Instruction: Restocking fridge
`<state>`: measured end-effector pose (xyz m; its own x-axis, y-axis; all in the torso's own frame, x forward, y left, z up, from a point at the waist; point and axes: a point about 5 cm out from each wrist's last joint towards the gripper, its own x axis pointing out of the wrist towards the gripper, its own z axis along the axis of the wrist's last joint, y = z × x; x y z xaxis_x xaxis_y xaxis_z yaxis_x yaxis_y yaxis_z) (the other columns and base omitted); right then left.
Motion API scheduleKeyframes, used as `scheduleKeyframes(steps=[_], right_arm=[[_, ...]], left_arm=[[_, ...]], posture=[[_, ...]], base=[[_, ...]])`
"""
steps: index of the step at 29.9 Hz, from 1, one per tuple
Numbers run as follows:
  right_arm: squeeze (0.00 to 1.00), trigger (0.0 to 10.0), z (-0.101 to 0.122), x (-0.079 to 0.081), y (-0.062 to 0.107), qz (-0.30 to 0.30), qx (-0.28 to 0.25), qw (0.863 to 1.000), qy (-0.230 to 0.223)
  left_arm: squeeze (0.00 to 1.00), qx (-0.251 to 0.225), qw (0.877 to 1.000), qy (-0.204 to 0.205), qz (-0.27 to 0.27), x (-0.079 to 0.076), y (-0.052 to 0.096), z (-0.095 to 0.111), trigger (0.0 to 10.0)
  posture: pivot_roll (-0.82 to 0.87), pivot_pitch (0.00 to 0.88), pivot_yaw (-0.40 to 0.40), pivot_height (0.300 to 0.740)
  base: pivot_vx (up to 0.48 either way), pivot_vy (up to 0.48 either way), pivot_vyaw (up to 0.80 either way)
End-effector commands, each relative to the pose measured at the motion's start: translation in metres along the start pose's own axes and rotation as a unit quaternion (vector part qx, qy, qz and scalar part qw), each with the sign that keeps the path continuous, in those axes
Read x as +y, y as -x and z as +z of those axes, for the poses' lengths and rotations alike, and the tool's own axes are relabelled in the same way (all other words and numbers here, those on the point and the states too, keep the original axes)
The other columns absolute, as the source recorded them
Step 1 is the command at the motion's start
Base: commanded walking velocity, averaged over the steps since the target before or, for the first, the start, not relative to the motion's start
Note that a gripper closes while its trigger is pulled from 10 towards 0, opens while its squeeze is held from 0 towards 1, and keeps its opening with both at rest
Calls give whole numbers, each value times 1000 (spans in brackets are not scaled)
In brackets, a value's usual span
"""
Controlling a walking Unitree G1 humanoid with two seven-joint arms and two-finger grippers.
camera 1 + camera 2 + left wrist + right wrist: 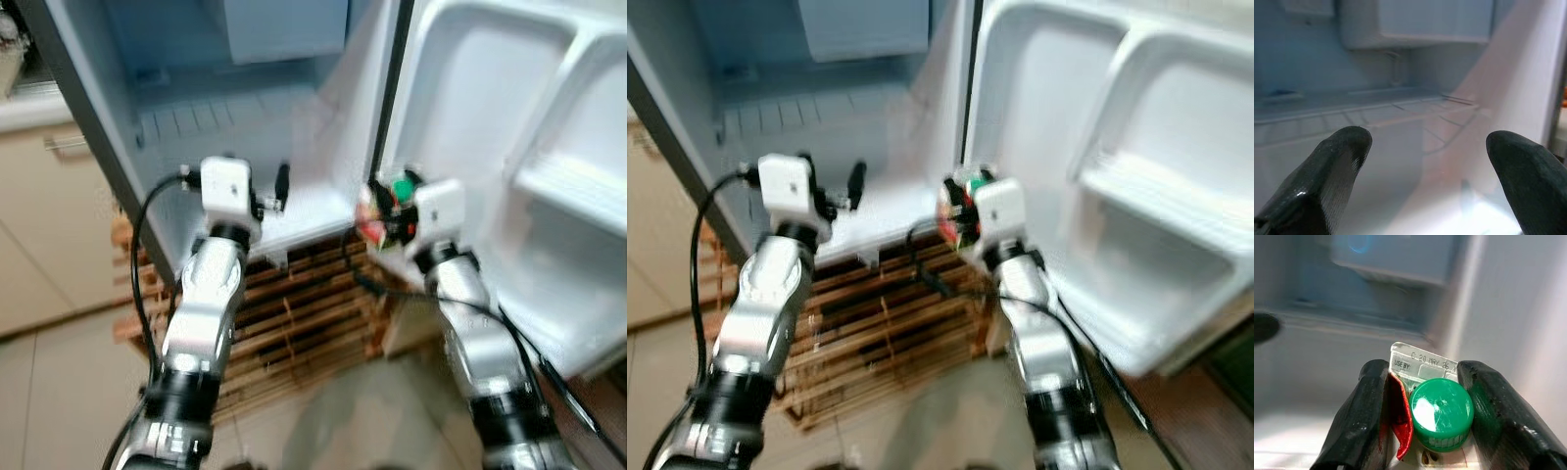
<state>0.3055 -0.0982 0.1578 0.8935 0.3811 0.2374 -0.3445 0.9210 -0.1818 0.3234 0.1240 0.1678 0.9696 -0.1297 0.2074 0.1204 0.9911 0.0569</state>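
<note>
An open fridge point(225, 127) stands before me with a wire shelf point(1410, 110) and a white floor inside. My right gripper point(1422, 396) is shut on a red-and-white carton with a green screw cap point(1441, 413), held at the fridge's opening beside the door edge; in the eye views the carton point(384, 208) sits just ahead of the right wrist. My left gripper point(1427, 161) is open with nothing between its fingers, reaching into the lower fridge compartment; one black finger point(282, 181) shows over the fridge floor.
The fridge door point(509, 147) swings open to the right, with moulded white door shelves point(578, 191). A slatted wooden pallet point(294, 313) lies under the fridge. Beige cabinets point(39, 225) stand at the left. Tiled floor point(343, 411) lies below.
</note>
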Motion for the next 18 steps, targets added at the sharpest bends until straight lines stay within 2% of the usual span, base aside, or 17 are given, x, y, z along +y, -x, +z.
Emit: scheduleKeyframes(steps=[1,6,14,16,17,18], right_arm=[[0,0,11,-1,-6,10,-16,1000,5],[0,0,7,-5,-5,6,-5,1000,14],[0,0,-3,-19,7,4,17,997,69],[0,0,-6,-26,9,-2,23,995,99],[0,0,-6,-26,9,-2,23,995,99],[0,0,-8,-37,11,-16,33,989,144]], left_arm=[[0,5,1000,-3,2,-2,0,-1,10000],[0,6,1000,-2,1,-3,-1,-1,10000],[0,9,1000,-2,1,-2,0,-2,10000],[0,9,1000,-3,0,-3,0,-2,10000],[0,9,1000,-3,0,-3,0,-2,10000],[0,9,1000,-5,-1,-3,0,-2,10000]], posture=[[-45,0,9,740],[-43,0,8,740],[-43,0,9,740],[-41,0,7,740],[-41,0,7,740],[-42,0,8,740]], base=[[0,0,0],[0,0,0],[0,0,0],[0,0,0],[0,0,0],[0,0,0]])
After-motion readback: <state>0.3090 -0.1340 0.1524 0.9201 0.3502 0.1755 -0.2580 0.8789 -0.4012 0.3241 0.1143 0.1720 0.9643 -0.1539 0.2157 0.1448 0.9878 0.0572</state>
